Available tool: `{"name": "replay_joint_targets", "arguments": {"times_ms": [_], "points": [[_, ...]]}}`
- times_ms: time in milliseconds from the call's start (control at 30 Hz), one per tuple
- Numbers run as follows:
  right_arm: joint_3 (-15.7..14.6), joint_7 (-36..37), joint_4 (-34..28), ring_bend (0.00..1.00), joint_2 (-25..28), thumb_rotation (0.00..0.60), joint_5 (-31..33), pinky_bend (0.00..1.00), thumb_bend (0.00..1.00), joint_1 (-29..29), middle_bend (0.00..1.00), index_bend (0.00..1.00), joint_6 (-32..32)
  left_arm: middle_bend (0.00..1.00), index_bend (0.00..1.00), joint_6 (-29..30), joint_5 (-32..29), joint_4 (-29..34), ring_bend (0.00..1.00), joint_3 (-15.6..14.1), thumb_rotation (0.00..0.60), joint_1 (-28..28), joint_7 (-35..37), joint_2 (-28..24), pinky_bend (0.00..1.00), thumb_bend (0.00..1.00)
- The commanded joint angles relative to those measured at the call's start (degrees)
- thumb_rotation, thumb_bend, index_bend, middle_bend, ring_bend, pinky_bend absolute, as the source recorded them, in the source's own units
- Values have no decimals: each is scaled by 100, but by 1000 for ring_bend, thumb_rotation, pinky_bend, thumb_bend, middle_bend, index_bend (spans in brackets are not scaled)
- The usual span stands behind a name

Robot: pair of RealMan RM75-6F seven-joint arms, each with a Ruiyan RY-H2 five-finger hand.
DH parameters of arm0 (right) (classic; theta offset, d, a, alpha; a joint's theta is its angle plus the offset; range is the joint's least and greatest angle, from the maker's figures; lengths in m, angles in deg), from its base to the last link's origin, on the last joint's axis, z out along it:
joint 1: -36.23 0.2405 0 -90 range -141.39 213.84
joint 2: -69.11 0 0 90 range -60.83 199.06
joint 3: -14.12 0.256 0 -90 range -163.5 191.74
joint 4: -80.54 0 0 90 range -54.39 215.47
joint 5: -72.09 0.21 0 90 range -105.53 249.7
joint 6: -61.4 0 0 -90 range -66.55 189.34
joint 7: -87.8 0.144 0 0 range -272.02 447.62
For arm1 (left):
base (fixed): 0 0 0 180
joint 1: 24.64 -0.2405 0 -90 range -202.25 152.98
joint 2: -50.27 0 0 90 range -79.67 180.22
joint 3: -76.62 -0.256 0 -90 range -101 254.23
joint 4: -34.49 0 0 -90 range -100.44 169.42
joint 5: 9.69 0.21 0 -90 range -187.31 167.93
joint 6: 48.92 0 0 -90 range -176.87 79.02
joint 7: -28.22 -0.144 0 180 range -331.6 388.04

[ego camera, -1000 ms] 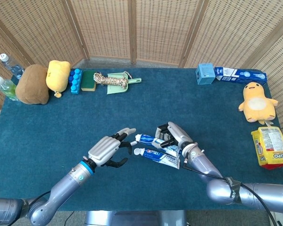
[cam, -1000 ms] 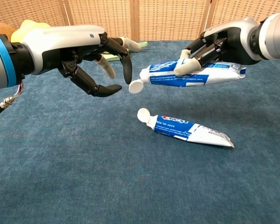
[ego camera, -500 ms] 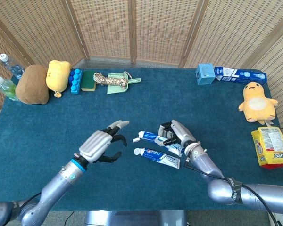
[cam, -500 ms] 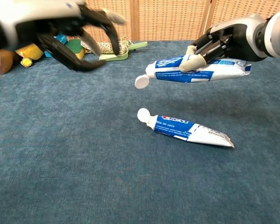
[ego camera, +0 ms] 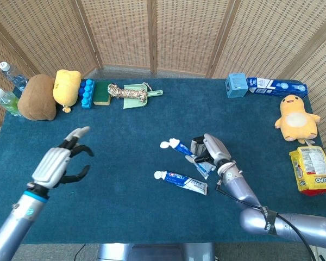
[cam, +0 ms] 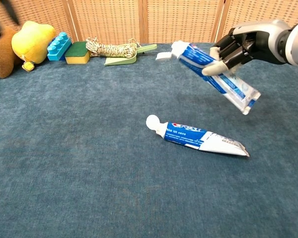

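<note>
Right robot hand (ego camera: 214,154) grips a toothpaste tube (ego camera: 186,153) above the counter (ego camera: 125,141), cap end pointing far-left. Second toothpaste tube (ego camera: 182,181) lies flat just near of it, cap to the left. Left robot hand (ego camera: 58,163) hangs well to the left, fingers spread, holding nothing. Far-left edge: two bottles (ego camera: 7,89), brown plush (ego camera: 37,98), yellow plush (ego camera: 66,87), blue blocks (ego camera: 86,93), sponge (ego camera: 102,93), rope (ego camera: 126,92) on a green dustpan (ego camera: 144,97). Right side: blue boxes (ego camera: 261,85), yellow duck toy (ego camera: 295,117), snack bag (ego camera: 313,169).
</note>
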Motion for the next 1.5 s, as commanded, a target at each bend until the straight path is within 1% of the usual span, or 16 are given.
{"name": "replay_joint_targets", "arguments": {"times_ms": [33, 200, 300, 400, 467, 567, 667, 833, 933, 1033, 1067, 1133, 1167, 1267, 1367, 1500], "points": [[-88, 141, 408, 481, -174, 600, -561, 315, 472, -226, 561, 637, 12, 19, 391, 189, 99, -74, 0, -154, 600, -297, 264, -202, 250, 381], [-211, 80, 856, 369, -287, 600, -1212, 267, 426, -371, 471, 522, -24, 17, 383, 421, 100, -228, 0, -218, 600, -653, 589, -366, 240, 381], [-233, 25, 992, 286, -321, 579, -1351, 255, 372, -419, 392, 401, -18, 15, 381, 500, 111, -296, 0, -224, 600, -788, 712, -416, 229, 381], [-274, -137, 1087, 221, -304, 475, -1449, 244, 306, -436, 325, 301, 44, 13, 373, 565, 97, -364, 0, -219, 600, -929, 839, -477, 228, 380], [-272, -184, 1091, 185, -279, 388, -1455, 239, 261, -448, 283, 230, 94, 12, 368, 576, 109, -387, 0, -208, 600, -978, 883, -499, 212, 380], [-271, -304, 1109, 143, -245, 299, -1470, 232, 220, -480, 239, 179, 106, 11, 354, 597, 118, -424, 0, -176, 600, -1055, 953, -524, 192, 381], [-266, -386, 1094, 110, -203, 247, -1479, 228, 191, -521, 211, 149, 105, 9, 343, 594, 138, -444, 0, -145, 600, -1099, 972, -530, 214, 381], [-249, -429, 980, 96, -103, 234, -1557, 228, 178, -647, 202, 149, 10, 10, 335, 601, 181, -468, 0, -120, 600, -1169, 911, -517, 224, 380], [-235, -388, 848, 101, -12, 241, -1683, 229, 173, -783, 208, 152, -155, 15, 316, 637, 226, -482, 0, -139, 600, -1237, 842, -502, 208, 380], [-250, -335, 682, 116, 92, 244, -1896, 233, 166, -982, 219, 163, -448, 18, 298, 714, 340, -497, 0, -198, 600, -1348, 856, -493, 192, 381], [-256, -320, 608, 122, 138, 257, -2007, 234, 166, -1080, 222, 170, -607, 20, 292, 758, 398, -512, 0, -228, 600, -1406, 862, -495, 192, 381], [-277, -292, 434, 131, 230, 309, -2249, 236, 164, -1298, 227, 186, -982, 29, 287, 893, 550, -576, 0, -298, 600, -1538, 837, -483, 196, 381], [-280, -279, 355, 132, 254, 367, -2379, 237, 164, -1405, 228, 197, -1179, 37, 286, 961, 617, -623, 0, -327, 600, -1603, 814, -453, 190, 380], [-346, -396, 235, 132, 306, 499, -2651, 240, 168, -1616, 232, 226, -1557, 54, 286, 1041, 772, -783, 0, -401, 600, -1712, 769, -349, 187, 379], [-496, -708, 138, 137, 380, 567, -2992, 240, 199, -1879, 254, 255, -2037, 74, 282, 1172, 874, -975, 0, -470, 600, -1857, 649, -217, 179, 380], [-690, -974, 99, 149, 405, 586, -3416, 239, 211, -2165, 285, 300, -2477, 90, 278, 1387, 1067, -1214, 4, -568, 600, -2056, 486, -18, 181, 381]]}}
